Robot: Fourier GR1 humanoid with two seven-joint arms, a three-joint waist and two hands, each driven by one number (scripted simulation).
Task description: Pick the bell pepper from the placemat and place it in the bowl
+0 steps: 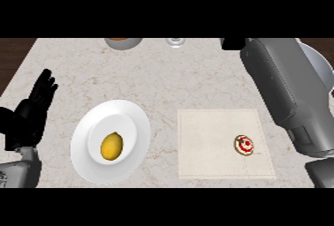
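Left robot hand [31, 115] open, fingers straight and up, resting at counter's [189, 75] left edge. Right robot hand: only black tip at top, right forearm [287, 88] stretching far; fingers cannot tell. Placemat [215, 128] holds small red-white item [244, 145], just beside forearm. White bowl [88, 145] holds yellow bell pepper [111, 146], near left robot hand, apart.

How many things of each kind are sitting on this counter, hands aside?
White bowl: 1
Yellow bell pepper in the bowl: 1
Cream placemat: 1
Small red-and-white round item on the placemat: 1
Cut-off vessels at the far edge: 2, an orange-filled one and a clear one
White dish partly behind the right forearm: 1
Total: 7
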